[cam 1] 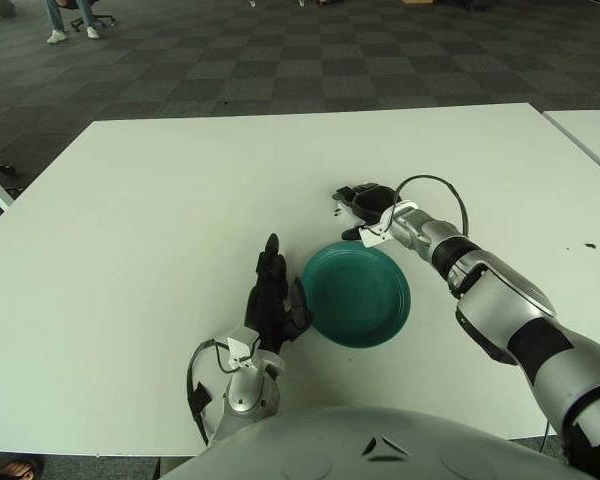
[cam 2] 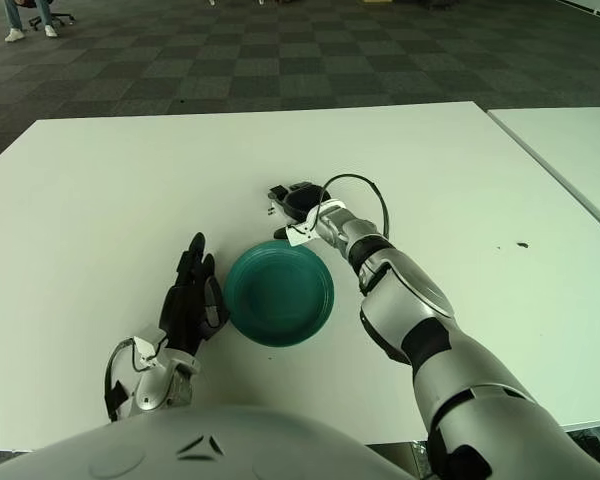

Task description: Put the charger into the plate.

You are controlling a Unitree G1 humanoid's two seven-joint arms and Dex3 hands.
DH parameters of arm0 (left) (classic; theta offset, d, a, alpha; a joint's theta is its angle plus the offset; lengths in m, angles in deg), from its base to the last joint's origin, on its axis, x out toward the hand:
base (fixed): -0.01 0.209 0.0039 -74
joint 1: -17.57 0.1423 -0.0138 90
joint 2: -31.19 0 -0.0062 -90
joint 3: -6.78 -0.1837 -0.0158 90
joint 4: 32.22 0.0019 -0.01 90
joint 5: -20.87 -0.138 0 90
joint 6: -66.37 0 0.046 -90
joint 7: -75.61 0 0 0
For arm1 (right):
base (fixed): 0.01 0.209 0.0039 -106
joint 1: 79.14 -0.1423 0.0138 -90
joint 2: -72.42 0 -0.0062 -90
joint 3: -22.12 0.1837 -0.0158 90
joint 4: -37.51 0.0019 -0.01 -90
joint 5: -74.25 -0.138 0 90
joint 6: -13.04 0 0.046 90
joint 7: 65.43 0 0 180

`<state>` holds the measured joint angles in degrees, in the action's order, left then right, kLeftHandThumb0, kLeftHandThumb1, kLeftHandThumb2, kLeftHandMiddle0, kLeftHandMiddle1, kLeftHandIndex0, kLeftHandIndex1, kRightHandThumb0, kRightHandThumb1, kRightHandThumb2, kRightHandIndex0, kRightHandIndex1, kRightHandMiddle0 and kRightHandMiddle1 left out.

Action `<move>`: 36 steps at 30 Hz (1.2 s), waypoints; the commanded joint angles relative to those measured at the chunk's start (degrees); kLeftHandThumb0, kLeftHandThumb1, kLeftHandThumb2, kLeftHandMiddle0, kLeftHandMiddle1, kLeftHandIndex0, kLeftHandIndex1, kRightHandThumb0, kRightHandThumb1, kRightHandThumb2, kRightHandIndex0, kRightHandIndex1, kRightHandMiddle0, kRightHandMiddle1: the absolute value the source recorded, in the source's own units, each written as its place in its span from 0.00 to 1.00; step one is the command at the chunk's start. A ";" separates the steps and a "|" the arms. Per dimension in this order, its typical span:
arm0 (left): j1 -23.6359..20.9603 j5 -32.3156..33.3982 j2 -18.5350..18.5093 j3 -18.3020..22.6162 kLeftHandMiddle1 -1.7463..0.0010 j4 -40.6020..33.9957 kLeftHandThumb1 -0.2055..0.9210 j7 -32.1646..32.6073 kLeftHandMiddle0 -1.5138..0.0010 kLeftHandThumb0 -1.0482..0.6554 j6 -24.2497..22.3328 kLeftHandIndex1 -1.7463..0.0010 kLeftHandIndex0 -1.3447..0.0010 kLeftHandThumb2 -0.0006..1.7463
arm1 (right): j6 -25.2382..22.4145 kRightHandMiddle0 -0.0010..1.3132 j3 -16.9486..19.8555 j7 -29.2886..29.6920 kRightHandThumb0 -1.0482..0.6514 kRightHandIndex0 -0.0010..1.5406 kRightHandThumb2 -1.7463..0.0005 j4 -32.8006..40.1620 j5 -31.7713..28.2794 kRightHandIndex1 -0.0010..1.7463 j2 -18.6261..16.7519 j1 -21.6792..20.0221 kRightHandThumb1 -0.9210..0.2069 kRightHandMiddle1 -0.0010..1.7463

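Note:
A teal plate (cam 1: 358, 295) lies on the white table (cam 1: 150, 230), near its front edge. Just past the plate's far rim my right hand (cam 1: 365, 200) sits low over the table. A small white shape, apparently the charger (cam 1: 340, 194), shows at the hand's left end, by the black fingers. A thin black cable (cam 1: 435, 182) loops above the right wrist. My left hand (cam 1: 273, 295) is beside the plate's left rim with its fingers stretched forward, holding nothing.
A second white table (cam 1: 592, 135) stands to the right across a narrow gap. A small dark speck (cam 1: 589, 244) marks the table's right side. Checkered carpet lies beyond the far edge, with a person's feet and a chair base (cam 1: 70, 22) at the top left.

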<state>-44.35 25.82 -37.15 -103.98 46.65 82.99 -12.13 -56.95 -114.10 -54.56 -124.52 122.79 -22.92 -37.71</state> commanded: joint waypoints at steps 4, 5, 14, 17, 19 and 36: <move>0.45 -0.14 3.10 -2.88 1.00 -3.65 1.00 0.40 0.97 0.00 -1.10 0.95 0.99 0.58 | -1.24 0.01 -1.67 -2.43 0.22 0.39 0.83 -2.45 1.36 0.07 -0.28 6.10 0.00 0.63; 0.44 -0.34 2.97 -2.79 1.00 -3.67 1.00 0.41 0.97 0.00 -1.19 0.95 0.99 0.58 | -1.02 0.01 -1.77 -2.14 0.23 0.38 0.83 -2.08 1.40 0.12 -0.03 6.23 0.00 0.67; 0.06 -1.00 2.49 -1.95 1.00 -3.35 1.00 0.16 0.96 0.00 -1.22 0.94 1.00 0.59 | -4.67 0.03 -2.67 2.75 0.28 0.27 0.82 -6.34 2.66 0.52 -0.53 7.93 0.00 0.90; -0.05 -1.17 2.27 -1.74 0.99 -3.29 1.00 0.07 0.96 0.00 -1.39 0.94 1.00 0.59 | -4.84 0.03 -2.37 4.20 0.29 0.26 0.80 -6.05 2.19 0.64 -0.82 7.87 0.00 0.95; -0.14 -1.19 2.07 -1.58 0.99 -3.43 1.00 -0.02 0.96 0.00 -1.67 0.94 1.00 0.59 | -4.80 0.03 -2.01 5.15 0.29 0.24 0.79 -5.64 1.80 0.72 -0.84 7.77 0.00 0.97; 0.06 -1.18 0.83 -0.21 0.99 -3.35 1.00 -0.77 0.93 0.00 -1.32 0.89 1.00 0.59 | -7.49 0.35 -0.19 14.25 0.26 0.44 0.65 -5.45 1.08 1.00 -2.29 10.30 0.00 1.00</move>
<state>-43.93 24.80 -37.71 -103.63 44.65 82.59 -13.70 -62.70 -113.16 -37.71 -126.15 122.64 -25.44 -34.24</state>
